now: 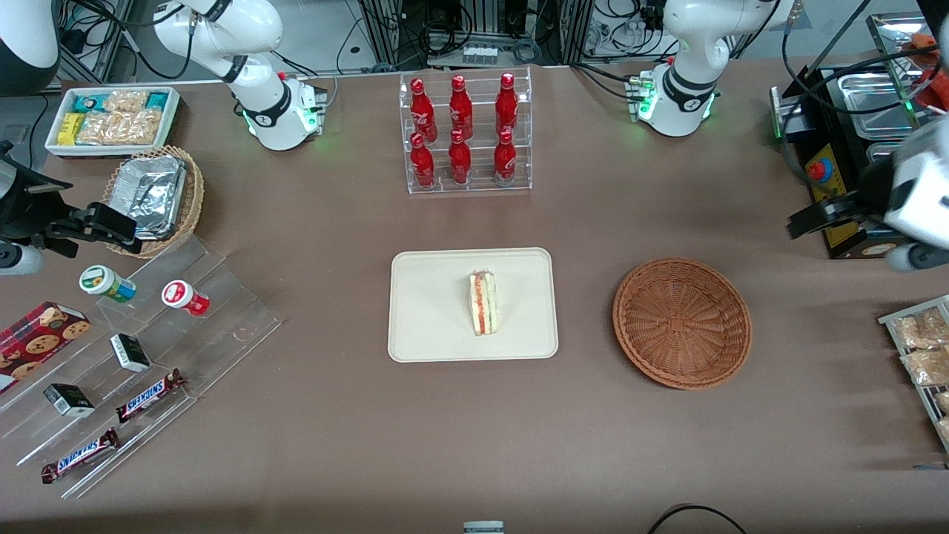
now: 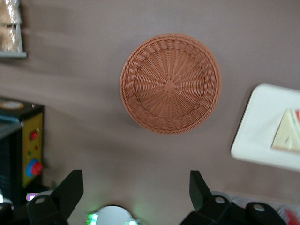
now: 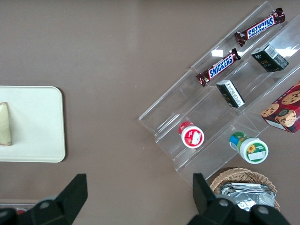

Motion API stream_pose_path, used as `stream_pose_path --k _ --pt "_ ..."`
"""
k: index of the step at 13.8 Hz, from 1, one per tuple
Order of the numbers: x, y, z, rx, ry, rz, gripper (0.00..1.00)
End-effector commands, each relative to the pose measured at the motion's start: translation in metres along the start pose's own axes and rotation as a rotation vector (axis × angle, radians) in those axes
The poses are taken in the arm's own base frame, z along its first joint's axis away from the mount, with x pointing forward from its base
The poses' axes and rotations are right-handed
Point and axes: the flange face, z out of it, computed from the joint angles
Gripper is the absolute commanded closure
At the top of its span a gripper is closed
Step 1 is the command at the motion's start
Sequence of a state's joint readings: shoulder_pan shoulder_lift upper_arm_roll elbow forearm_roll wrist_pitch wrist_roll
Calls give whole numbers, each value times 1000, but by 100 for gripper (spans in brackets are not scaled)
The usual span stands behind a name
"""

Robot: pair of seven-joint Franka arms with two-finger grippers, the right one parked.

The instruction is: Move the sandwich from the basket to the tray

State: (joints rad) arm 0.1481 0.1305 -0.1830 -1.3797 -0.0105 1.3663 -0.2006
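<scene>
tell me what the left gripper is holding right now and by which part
Nothing. The gripper is open and empty, raised above the table near the basket; the sandwich lies on the tray.

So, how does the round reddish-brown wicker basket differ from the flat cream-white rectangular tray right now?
The round reddish-brown wicker basket is woven and bowl-shaped; the flat cream-white rectangular tray is smooth with a low rim. The basket holds nothing, while the tray carries the triangular wedge sandwich. The basket lies toward the working arm's end, nearer the raised left gripper, whose jaws are open. Both rest on the brown table.
</scene>
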Motion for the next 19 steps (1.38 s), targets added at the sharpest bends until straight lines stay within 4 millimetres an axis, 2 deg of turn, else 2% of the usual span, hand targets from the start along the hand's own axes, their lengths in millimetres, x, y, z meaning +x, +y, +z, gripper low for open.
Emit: stream_pose_path --k 1,4,8,10,12,14,15,16,19 --pt "-23 -52 1 -63 -21 119 0" --pt "-27 -58 7 -44 -26 116 0" --pt "-29 -76 3 -46 -29 72 0" --pt "-27 -78 4 -47 -32 61 0" --pt "-28 -65 2 -41 -27 27 0" --pt "-30 -66 0 -47 -24 38 0" --pt "-32 -58 -1 -45 -23 51 0" --pt "-36 -40 -3 -37 -20 82 0" --pt "-43 -17 -6 -35 -20 131 0"
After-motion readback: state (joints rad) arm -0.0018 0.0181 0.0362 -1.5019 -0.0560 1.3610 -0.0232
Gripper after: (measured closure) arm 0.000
